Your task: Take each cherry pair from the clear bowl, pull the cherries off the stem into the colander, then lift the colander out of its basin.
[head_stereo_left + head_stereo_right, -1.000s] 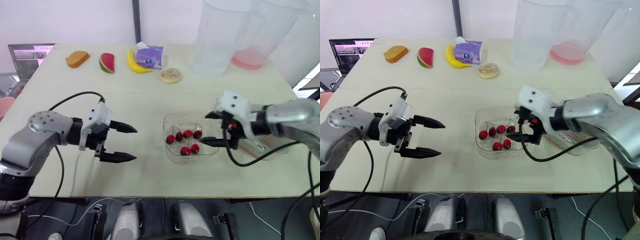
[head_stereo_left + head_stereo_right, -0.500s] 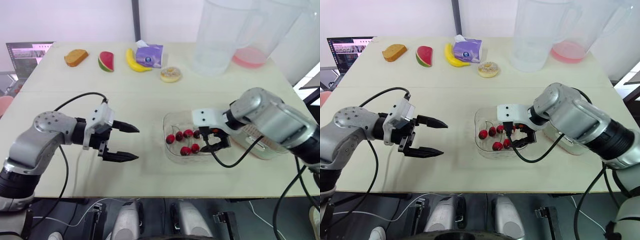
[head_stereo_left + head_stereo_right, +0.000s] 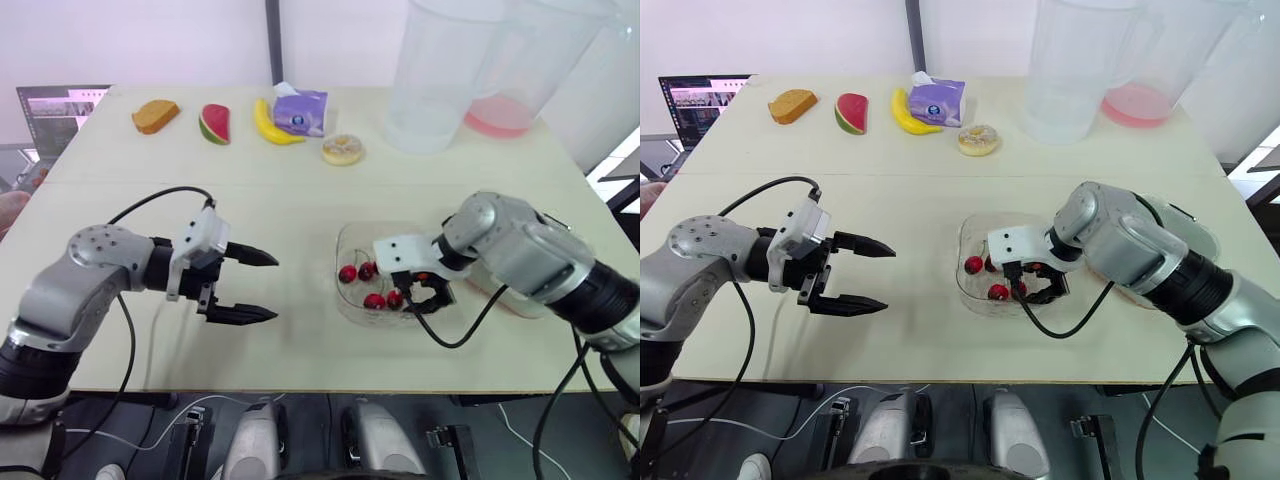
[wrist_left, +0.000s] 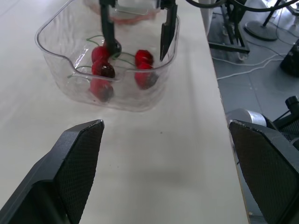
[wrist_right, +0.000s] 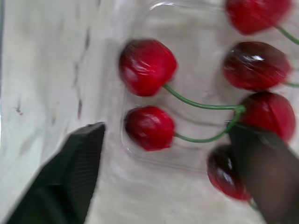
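Lower left: left gripper (image 3: 272, 288), spread wide, empty, well apart from bowl (image 3: 345, 302). Centre right: right gripper (image 3: 425, 297), fingers apart, dipped into bowl among cherries (image 3: 348, 274), clamped on nothing. Just beyond bowl: colander (image 4: 133, 10), not yet lifted. Judged early stage: no pair raised, stem pulling and colander lift outstanding.

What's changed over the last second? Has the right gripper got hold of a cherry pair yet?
The right gripper swung from level at the clear plastic bowl's right rim to pointing down, and lowered among the red cherries, fingers open; nothing gripped yet. The bowl looks nudged slightly toward the robot's right. The left gripper stayed open above the table, and the cherries remain in the bowl.
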Controlling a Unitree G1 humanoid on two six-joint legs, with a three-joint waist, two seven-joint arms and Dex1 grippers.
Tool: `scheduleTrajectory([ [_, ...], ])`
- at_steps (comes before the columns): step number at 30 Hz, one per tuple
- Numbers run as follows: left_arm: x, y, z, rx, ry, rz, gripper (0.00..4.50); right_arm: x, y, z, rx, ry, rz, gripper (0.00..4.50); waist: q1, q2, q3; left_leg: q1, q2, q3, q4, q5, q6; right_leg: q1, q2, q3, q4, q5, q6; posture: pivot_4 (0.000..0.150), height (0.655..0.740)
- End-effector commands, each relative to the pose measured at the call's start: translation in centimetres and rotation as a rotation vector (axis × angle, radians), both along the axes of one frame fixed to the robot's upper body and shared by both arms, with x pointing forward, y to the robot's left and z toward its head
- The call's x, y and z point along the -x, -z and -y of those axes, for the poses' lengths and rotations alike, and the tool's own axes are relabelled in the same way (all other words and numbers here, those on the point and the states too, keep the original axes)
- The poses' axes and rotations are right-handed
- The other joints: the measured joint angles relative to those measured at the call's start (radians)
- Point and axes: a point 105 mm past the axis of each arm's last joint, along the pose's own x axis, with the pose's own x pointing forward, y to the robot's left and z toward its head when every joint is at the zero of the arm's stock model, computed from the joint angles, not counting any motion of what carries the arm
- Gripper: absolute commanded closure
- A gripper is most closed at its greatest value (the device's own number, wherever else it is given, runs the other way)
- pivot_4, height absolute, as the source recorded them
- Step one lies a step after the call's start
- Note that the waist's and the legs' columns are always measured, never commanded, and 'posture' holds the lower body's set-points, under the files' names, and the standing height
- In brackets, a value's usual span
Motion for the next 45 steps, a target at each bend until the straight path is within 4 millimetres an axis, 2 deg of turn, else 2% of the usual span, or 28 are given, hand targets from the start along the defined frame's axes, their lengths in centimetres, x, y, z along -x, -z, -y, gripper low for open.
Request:
scheduleTrajectory([
  [1,0.1,-0.8,-0.1,-0.006,0.003,0.046,0.00,-0.5,-0.8,-0.2,-0.026,0.005,0.035,2.27,-0.001,0.000,0.000,0.000,0.000,0.000,0.000,0.000,0.000,0.000,0.000,0.000,0.000,0.000,0.000,0.150,0.7400],
  [5,0.0,-0.8,-0.1,-0.007,0.001,0.048,0.00,-0.8,-0.8,-0.5,-0.046,0.016,0.040,4.42,-0.001,0.000,0.000,0.000,0.000,0.000,0.000,0.000,0.000,0.000,0.000,0.000,0.000,0.000,0.000,0.150,0.7400],
  [12,-0.1,-0.9,-0.1,-0.010,0.000,0.052,0.00,-1.2,-1.4,-0.9,-0.070,0.015,0.058,4.42,-0.001,0.000,0.000,0.000,0.000,0.000,0.000,0.000,0.000,0.000,0.000,0.000,0.000,0.000,0.000,0.150,0.7400],
  [20,-0.2,-0.9,-0.2,-0.012,-0.002,0.051,0.00,-0.8,-3.5,-1.0,-0.100,-0.025,0.082,4.42,-0.001,0.000,0.000,0.000,0.000,0.000,0.000,0.000,0.000,0.000,0.000,-0.001,0.000,0.000,0.000,0.150,0.7400],
  [22,-0.3,-0.8,-0.2,-0.012,-0.002,0.050,0.00,-0.5,-4.1,-1.8,-0.150,-0.027,0.055,3.88,-0.001,0.000,0.000,0.000,0.000,0.000,0.000,0.000,0.000,0.000,0.000,-0.001,0.000,0.000,0.000,0.150,0.7400],
  [24,-0.4,-0.8,-0.2,-0.012,-0.002,0.049,0.00,-0.1,-4.5,-2.5,-0.196,-0.026,0.030,3.88,-0.001,0.000,0.000,0.000,0.000,0.000,0.000,0.000,0.000,0.000,0.000,-0.001,0.000,0.000,0.000,0.150,0.7400],
  [31,-0.4,-0.9,-0.1,-0.012,-0.004,0.053,0.00,-0.4,-3.4,-1.8,-0.151,-0.008,0.043,3.88,0.000,0.000,0.000,0.000,0.000,0.000,0.000,0.000,0.000,0.000,0.000,-0.001,0.001,0.000,0.000,0.150,0.7400],
  [40,-0.4,-1.0,0.0,-0.015,-0.004,0.053,0.00,-0.1,-3.1,-2.2,-0.171,-0.003,0.023,3.88,-0.001,0.000,0.000,0.000,0.000,0.000,0.000,0.000,0.000,0.000,0.000,0.000,0.001,0.000,0.000,0.150,0.7400],
  [43,-0.4,-1.0,0.0,-0.018,-0.006,0.053,0.00,0.0,-3.2,-2.2,-0.179,0.001,0.024,3.17,-0.001,0.000,0.000,0.000,0.000,0.000,0.000,0.000,0.000,0.000,0.000,-0.001,0.001,0.000,0.000,0.150,0.7400],
  [45,-0.4,-1.1,0.0,-0.018,-0.007,0.052,0.00,0.0,-3.3,-2.2,-0.188,0.009,0.025,2.22,-0.001,0.000,0.000,0.000,0.000,0.000,0.000,0.000,0.000,0.000,0.000,0.000,0.001,0.000,0.000,0.150,0.7400],
])
